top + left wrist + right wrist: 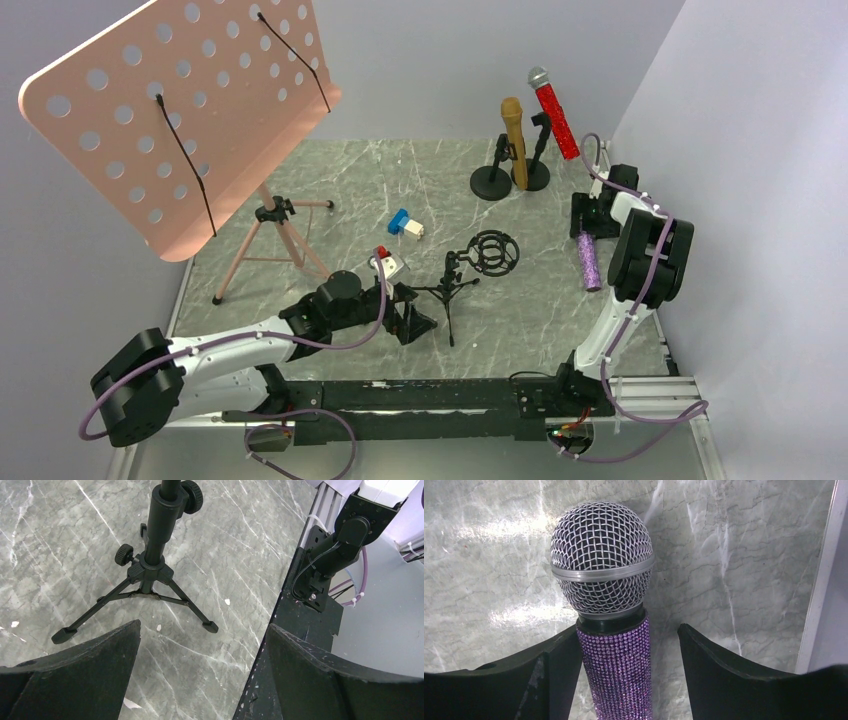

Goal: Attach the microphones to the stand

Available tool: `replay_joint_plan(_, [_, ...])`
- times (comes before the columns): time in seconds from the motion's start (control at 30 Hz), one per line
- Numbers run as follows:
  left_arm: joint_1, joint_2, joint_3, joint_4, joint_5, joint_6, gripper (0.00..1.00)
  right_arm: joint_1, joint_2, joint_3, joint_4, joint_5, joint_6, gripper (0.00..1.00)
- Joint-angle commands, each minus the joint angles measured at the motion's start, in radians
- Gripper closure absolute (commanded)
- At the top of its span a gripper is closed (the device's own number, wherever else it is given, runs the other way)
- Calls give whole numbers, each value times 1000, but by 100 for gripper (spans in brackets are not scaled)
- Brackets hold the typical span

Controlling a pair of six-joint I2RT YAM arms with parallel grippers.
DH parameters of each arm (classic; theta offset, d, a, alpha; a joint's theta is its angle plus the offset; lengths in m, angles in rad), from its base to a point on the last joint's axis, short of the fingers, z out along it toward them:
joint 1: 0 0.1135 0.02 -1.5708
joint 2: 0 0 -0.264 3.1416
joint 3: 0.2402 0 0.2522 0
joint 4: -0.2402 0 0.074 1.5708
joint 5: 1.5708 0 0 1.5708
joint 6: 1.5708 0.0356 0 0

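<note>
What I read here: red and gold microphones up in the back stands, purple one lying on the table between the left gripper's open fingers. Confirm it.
Wrong arm. The purple microphone lies between the open fingers of the right gripper, as the right wrist view shows; the left gripper faces only the tripod stand. The rest holds.

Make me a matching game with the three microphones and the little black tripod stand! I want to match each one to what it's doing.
Things:
1. red microphone
2. gold microphone
3. purple microphone
4. black tripod stand

What it's doing:
A. lying flat on the table
B. holding no microphone
C. standing upright at the back
D. leaning tilted at the back

Pairs: 1-D, 2-C, 3-A, 4-B
</note>
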Motion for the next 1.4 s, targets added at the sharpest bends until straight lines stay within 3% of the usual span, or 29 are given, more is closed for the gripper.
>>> replay_joint_plan(0.0, [3,-4,13,24,1,9,1,-3,-19,1,22,11,-9,32])
replay_joint_plan(0.07, [2,-7,10,31,0,3,1,-4,-32,-9,26,-6,-11,40])
replay_joint_plan(0.17, [3,-11,5,35,2,-3,1,-5,-49,-17,16,-42,-11,63])
replay_joint_plan(0.3, [3,-30,2,28,4,-9,1,-13,-92,-46,4,-97,-15,78])
replay_joint_plan(0.83, [3,-96,-13,19,2,-38,1,-101,-273,-56,-152,-608,-169,89])
replay_joint_plan(1.03, [3,-114,0,1,10,-41,1,-104,-442,-115,-160,-785,-236,89])
replay_joint_plan(1.37, [77,-139,195,10,181,-136,1,-101,-635,37,-269,-1118,-389,89])
